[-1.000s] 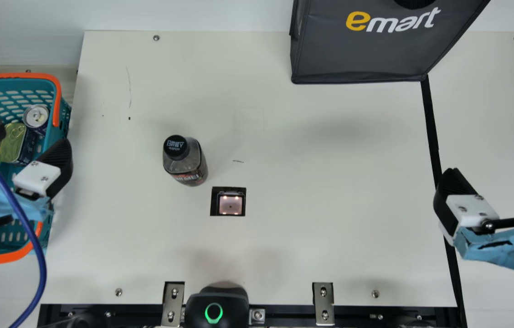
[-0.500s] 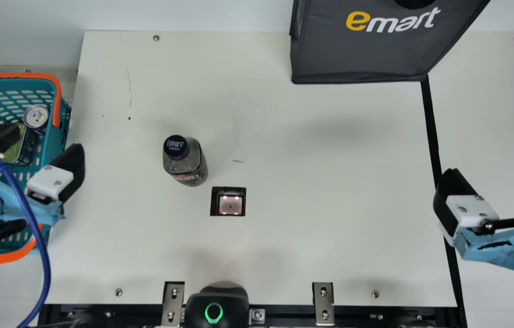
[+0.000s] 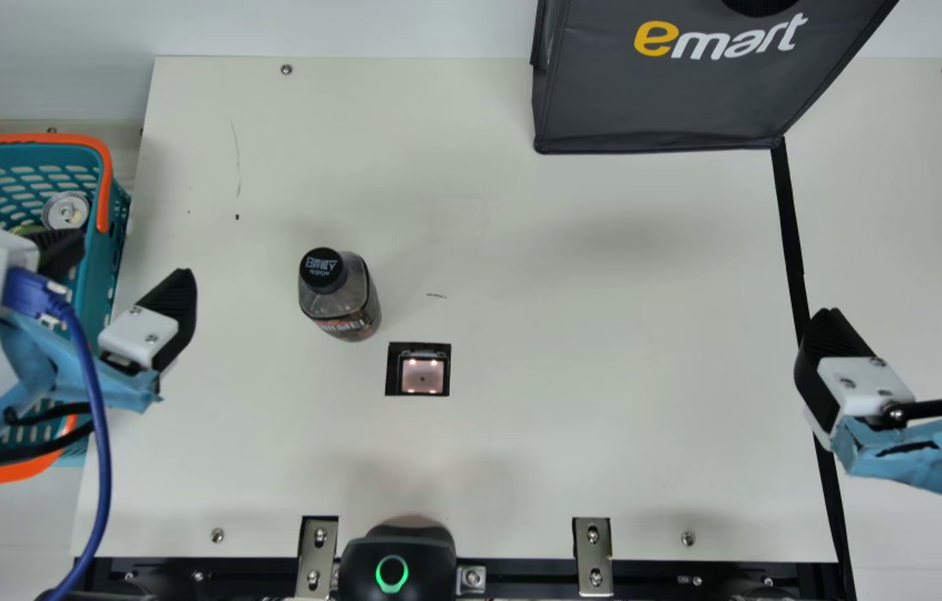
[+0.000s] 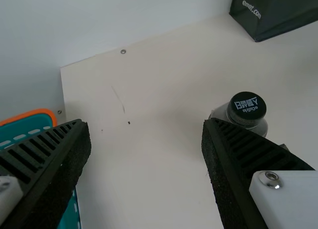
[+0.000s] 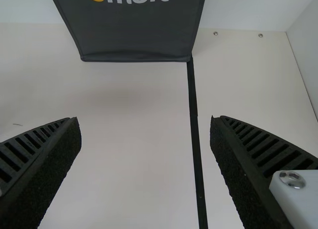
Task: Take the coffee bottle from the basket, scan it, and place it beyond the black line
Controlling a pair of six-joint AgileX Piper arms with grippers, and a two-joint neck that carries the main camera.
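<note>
In the main view my left gripper (image 3: 130,255) is open over the basket's right edge, left of the coffee bottle (image 3: 341,294), which stands on the table just up and left of the scanner window (image 3: 422,373). In the left wrist view the left gripper (image 4: 145,122) has its fingers wide apart, and the bottle's black cap (image 4: 247,109) shows behind one finger. My right gripper (image 3: 905,325) is open near the black line (image 3: 791,242). In the right wrist view, that gripper (image 5: 145,118) holds nothing, the black line (image 5: 195,124) running between its fingers.
The teal basket (image 3: 116,217) with orange rim holds a can (image 3: 66,210) and another item largely hidden by the left gripper. A dark bag (image 3: 663,92) stands at the back right. A black device (image 3: 397,563) with a green ring sits at the front edge.
My left gripper has moved right, from above the basket toward the bottle, staying open. The bottle and my right gripper have kept still.
</note>
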